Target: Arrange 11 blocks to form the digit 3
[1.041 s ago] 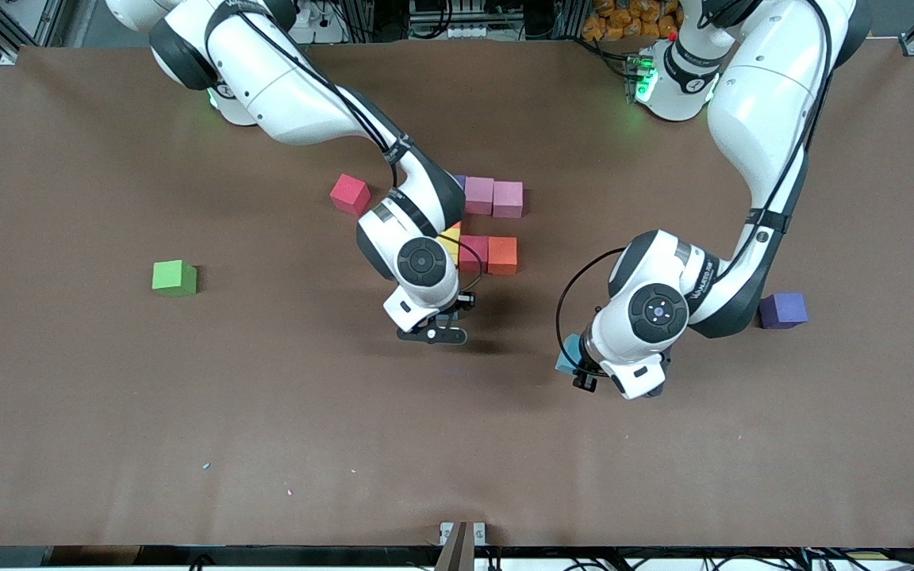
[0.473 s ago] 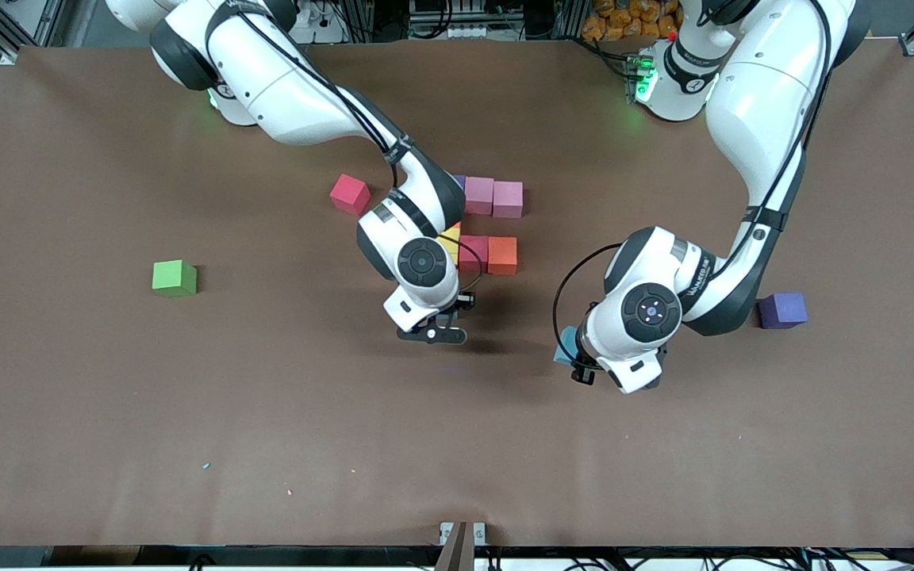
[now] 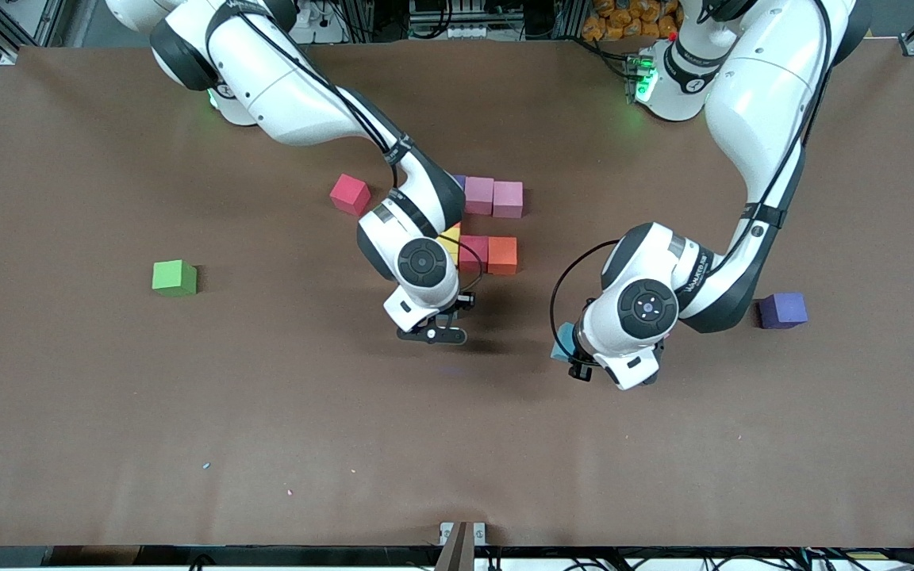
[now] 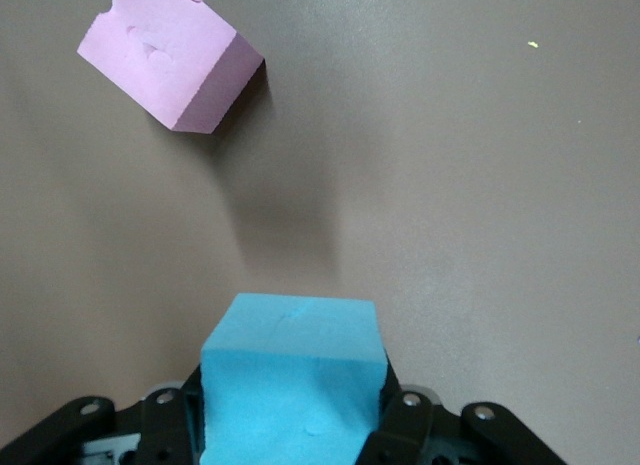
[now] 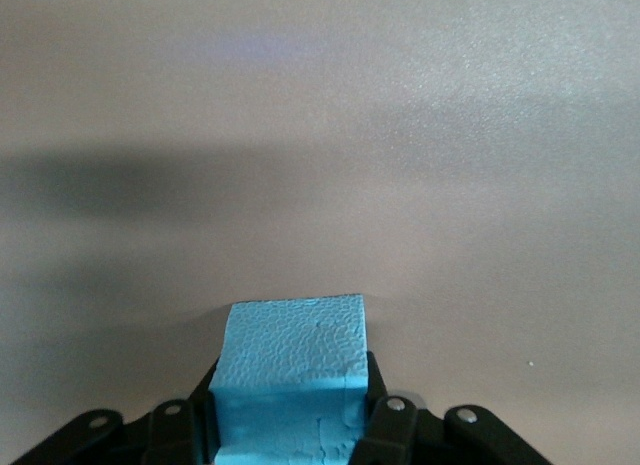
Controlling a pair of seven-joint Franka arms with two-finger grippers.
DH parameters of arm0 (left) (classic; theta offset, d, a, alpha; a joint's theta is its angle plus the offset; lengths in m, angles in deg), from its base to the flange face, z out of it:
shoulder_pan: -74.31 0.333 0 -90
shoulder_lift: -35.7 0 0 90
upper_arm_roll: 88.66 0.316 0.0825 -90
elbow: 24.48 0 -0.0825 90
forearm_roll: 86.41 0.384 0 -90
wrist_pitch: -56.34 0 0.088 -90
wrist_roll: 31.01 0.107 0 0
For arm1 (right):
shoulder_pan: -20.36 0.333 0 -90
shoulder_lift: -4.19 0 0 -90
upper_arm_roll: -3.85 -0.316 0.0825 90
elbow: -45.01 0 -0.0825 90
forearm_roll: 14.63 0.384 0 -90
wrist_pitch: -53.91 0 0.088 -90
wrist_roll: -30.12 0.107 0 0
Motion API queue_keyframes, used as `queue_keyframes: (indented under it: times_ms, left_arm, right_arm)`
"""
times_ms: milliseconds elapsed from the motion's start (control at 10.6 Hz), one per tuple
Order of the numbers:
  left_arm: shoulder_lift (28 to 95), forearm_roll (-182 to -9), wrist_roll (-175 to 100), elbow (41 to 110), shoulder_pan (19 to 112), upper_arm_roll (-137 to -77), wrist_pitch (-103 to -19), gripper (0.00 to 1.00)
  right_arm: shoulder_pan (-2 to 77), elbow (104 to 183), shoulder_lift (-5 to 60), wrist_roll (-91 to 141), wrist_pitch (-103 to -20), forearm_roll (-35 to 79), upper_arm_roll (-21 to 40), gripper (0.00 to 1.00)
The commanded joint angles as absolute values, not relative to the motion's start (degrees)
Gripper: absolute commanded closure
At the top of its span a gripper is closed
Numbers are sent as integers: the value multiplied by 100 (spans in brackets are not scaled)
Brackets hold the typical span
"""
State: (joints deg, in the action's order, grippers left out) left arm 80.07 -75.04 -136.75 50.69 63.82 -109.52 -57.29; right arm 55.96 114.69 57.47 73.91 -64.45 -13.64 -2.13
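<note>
Front view: the partial digit 3 (image 3: 485, 226) sits mid-counter, a bar of pink cubes (image 3: 493, 197) farther from the camera and a yellow, red and orange row (image 3: 489, 254) nearer, the rest hidden by the right arm; the figure is judged unfinished. A red cube (image 3: 350, 194) lies loose just beside it toward the right arm's end, a purple cube (image 3: 782, 310) toward the left arm's end, and a green cube (image 3: 174, 278) well apart, evidently surplus. The right gripper (image 3: 433, 333) hangs over bare counter (image 3: 266, 412) nearer the camera than the figure, probably where the missing bar belongs. The left gripper (image 3: 576, 361) hangs over the counter toward the left arm's end of the figure. Left wrist view: the left gripper pinches a blue cube (image 4: 292, 370) clear of the surface, a lone pink cube (image 4: 165, 60) below it. Right wrist view: the right gripper clamps a second blue cube (image 5: 290, 370) above bare counter, held ready for placing.
</note>
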Motion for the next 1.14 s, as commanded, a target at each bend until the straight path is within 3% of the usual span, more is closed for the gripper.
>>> queue_keyframes:
  times_ms: [0,95,473,1041]
  left_arm:
    - [7806,-7613,-13744,5260,6394,-10949,-5668,100]
    - [7806,-7613,-13779,5260,6385,-10949,-5677,100]
    - [7806,-7578,-14165,5234,6377,-10949,-5677,100]
    - [7806,-7508,-15043,5243,6210,-10949,-5800,100]
  right_arm:
    - [5640,11392,5860,7512,-6456,-1384,-204,44]
    - [5648,11392,5869,7512,-6456,-1384,-204,32]
    - [5649,11400,5886,7512,-6518,-1384,-204,1]
    - [5622,11383,5790,7477,-6492,-1375,-213,0]
